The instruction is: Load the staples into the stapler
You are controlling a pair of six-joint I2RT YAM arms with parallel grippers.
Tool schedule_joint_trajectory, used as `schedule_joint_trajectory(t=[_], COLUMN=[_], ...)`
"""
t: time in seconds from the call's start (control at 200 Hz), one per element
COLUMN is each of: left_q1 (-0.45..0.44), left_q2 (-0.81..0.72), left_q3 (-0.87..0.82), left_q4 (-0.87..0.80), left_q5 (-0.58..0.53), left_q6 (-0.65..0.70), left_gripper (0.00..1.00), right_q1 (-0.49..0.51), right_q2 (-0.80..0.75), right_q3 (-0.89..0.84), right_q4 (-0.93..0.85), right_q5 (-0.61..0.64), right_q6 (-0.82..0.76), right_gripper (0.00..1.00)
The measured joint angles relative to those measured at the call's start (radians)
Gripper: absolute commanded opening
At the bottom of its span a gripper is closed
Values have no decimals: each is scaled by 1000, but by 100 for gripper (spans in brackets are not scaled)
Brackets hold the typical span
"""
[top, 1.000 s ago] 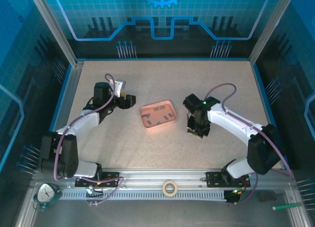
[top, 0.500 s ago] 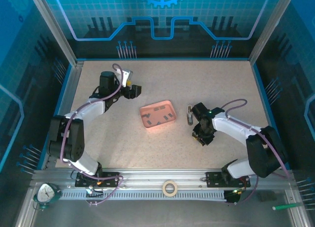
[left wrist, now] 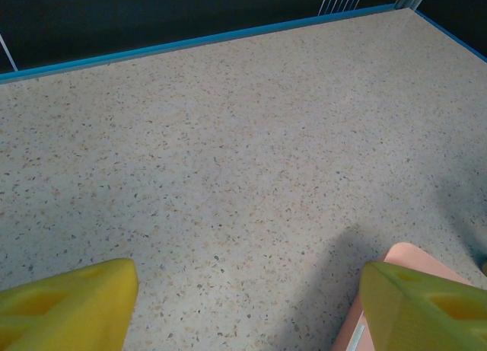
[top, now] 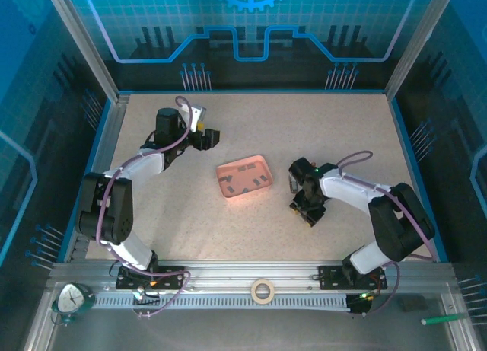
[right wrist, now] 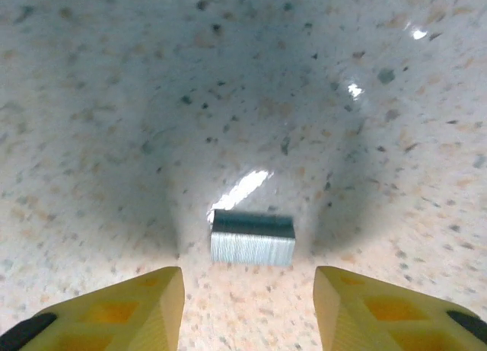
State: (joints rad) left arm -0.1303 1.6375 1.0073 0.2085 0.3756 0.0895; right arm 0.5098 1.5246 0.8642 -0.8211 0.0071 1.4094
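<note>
Lying on table [right wrist: 228, 77] between parted right fingers [right wrist: 144, 305]: staple strip [right wrist: 253, 237], untouched; left fingers [left wrist: 68, 305] wide, empty.

One salmon-pink tray [top: 240, 163] on the table [top: 342, 122] — several dark staples [top: 245, 187] in it, too small to count exactly. One more strip of staples [right wrist: 253, 238] lies alone on the table. One mini stapler [top: 292, 182]. Two arms [top: 358, 191]. At the near rail [top: 228, 271] — one tape roll [top: 263, 291], one clock [top: 72, 298], one green pen [top: 441, 318].

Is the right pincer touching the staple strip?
Apart. Right wrist view: the staple strip lies between the fingers of the right pincer, bare table showing on both sides.
</note>
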Motion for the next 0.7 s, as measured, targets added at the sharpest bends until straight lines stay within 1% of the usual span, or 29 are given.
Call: schedule_joint_trajectory(t=[0.11, 0.225, 0.28, 0.36, 0.535, 0.7], left_q1=[0, 0, 0, 0, 0, 0], left_q2=[0, -2, -5, -10, -27, -40], left_q3=[0, -5, -11, -16, -29, -35], left_q4=[0, 0, 0, -1, -2, -3], left_q5=[0, 0, 0, 0, 0, 0], left_q6=[0, 0, 0, 0, 23, 26], left_gripper=[78, 78, 79, 79, 79, 79], right_q1=[0, 5, 16, 54, 130, 137], right_q2=[0, 7, 31, 106, 277, 307], right_q3=[126, 254, 307, 371, 401, 401], right_q4=[-80, -155, -198, -256, -344, -383], right_q5=[4, 12, 23, 38, 78, 135], right_q6=[-133, -336, -433, -579, -806, -933], right_gripper=[46, 44, 44, 43, 42, 40])
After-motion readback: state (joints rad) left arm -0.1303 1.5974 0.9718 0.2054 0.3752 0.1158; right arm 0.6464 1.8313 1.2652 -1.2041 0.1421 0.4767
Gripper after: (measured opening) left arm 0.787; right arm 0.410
